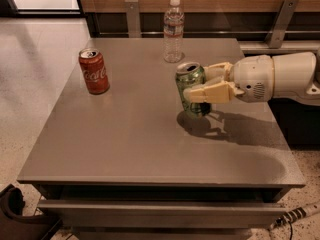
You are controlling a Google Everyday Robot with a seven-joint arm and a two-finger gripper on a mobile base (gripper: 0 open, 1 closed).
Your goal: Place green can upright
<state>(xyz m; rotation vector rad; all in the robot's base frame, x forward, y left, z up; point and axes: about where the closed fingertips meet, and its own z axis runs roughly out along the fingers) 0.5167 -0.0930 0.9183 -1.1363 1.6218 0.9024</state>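
The green can (190,82) is dark green with a silver top and pull tab. It is held nearly upright, slightly tilted, just above or at the table top (125,139), right of the middle. My gripper (202,85) reaches in from the right on a white arm and is shut on the green can, one cream finger (206,93) across its front and one behind it.
A red Coca-Cola can (93,70) stands upright at the table's left rear. A clear water bottle (173,30) stands at the back middle. Metal brackets and a wood wall run behind the table. A cable lies on the floor at the lower right.
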